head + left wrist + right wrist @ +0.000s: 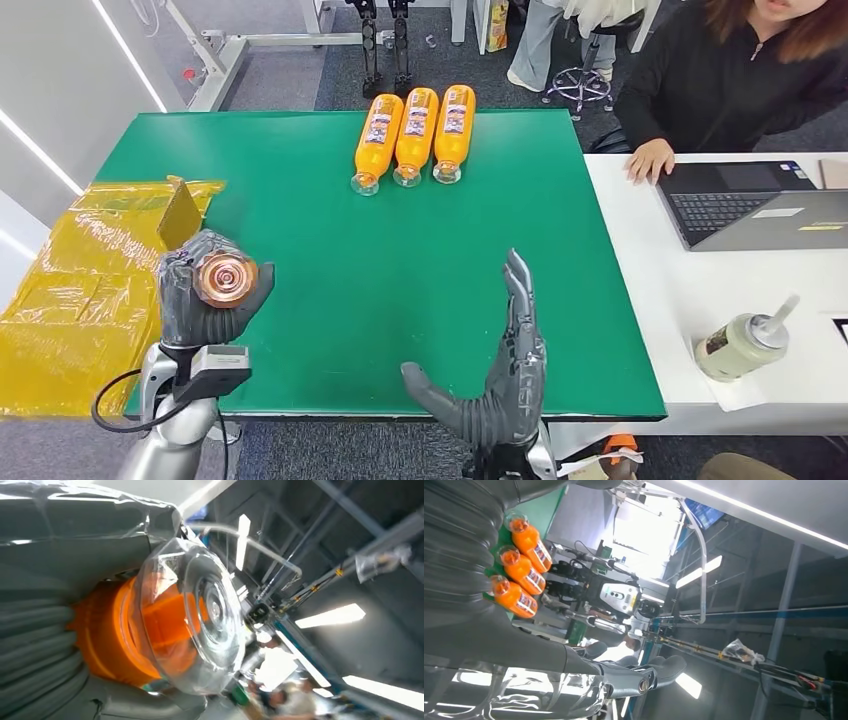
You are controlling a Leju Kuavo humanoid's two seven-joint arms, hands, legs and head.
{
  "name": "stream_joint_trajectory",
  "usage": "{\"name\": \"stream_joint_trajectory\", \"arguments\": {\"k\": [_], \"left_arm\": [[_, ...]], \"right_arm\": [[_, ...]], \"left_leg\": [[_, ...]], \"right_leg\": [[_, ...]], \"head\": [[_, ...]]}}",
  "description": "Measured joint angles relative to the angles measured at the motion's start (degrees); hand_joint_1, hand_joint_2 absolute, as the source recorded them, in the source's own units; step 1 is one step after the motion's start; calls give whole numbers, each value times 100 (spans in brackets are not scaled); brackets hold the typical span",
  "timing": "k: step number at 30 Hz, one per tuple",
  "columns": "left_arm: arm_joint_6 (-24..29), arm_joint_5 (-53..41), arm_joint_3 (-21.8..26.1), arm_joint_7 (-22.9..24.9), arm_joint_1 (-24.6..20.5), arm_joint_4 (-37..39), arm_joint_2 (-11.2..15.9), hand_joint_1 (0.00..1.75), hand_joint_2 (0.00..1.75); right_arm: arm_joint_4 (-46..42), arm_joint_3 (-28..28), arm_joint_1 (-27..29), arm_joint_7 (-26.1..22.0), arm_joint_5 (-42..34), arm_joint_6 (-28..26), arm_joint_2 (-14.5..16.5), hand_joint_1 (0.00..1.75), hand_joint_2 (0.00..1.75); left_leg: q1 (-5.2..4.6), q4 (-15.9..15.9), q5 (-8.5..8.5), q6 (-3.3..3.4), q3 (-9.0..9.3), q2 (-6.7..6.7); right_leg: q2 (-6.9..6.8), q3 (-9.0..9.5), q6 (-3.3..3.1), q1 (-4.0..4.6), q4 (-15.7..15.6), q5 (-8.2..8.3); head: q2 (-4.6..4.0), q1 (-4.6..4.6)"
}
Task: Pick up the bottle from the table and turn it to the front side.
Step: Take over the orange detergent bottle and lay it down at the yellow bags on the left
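**A lab corner with two tables and a grey floor**

A green-topped table (400, 250) stands in the middle, with a white table (720, 300) touching its right edge. On the white table lie an open laptop (745, 205) and a pale bottle with a straw (745, 345). A person in a black top (740, 80) sits at the far right. Crumpled yellow plastic sheeting (90, 290) lies left. The grey floor (290, 75) runs beyond; ceiling light strips (330, 616) glow overhead.

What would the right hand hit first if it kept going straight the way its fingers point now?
Probably the row of three orange bottles at the far edge of the green table. The right hand is open, fingers pointing away across bare mat toward them. Height is unclear; it may pass above them.
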Motion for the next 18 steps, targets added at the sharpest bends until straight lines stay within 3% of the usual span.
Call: {"name": "stream_joint_trajectory", "arguments": {"k": [5,11,15,18], "left_arm": [[-430,-1024,-246,572,-359,-2,820,175,175],[-1130,-1479,-539,823,-884,71,1602,175,175],[-1420,-1610,-774,943,-1274,602,1870,175,175],[-1095,-1875,-965,1199,-1486,1377,1893,175,175]], "right_arm": [[55,-2,-1,4,-247,0,-86,0,175],[151,-3,-45,4,-443,0,-156,0,175],[204,-3,-76,4,-470,0,-173,0,175],[214,-3,-47,4,-455,0,-178,0,175]], "left_leg": [[0,-1,5,-7,0,6],[1,0,10,-12,-1,7],[0,-1,10,-13,0,8],[0,-1,10,-13,0,14]], "right_leg": [[6,-6,-12,0,4,8],[9,-9,-14,1,7,10],[11,-11,-15,0,9,10],[17,-13,-16,0,9,11]], "head": [[0,-1],[0,1],[0,0],[0,0]]}}
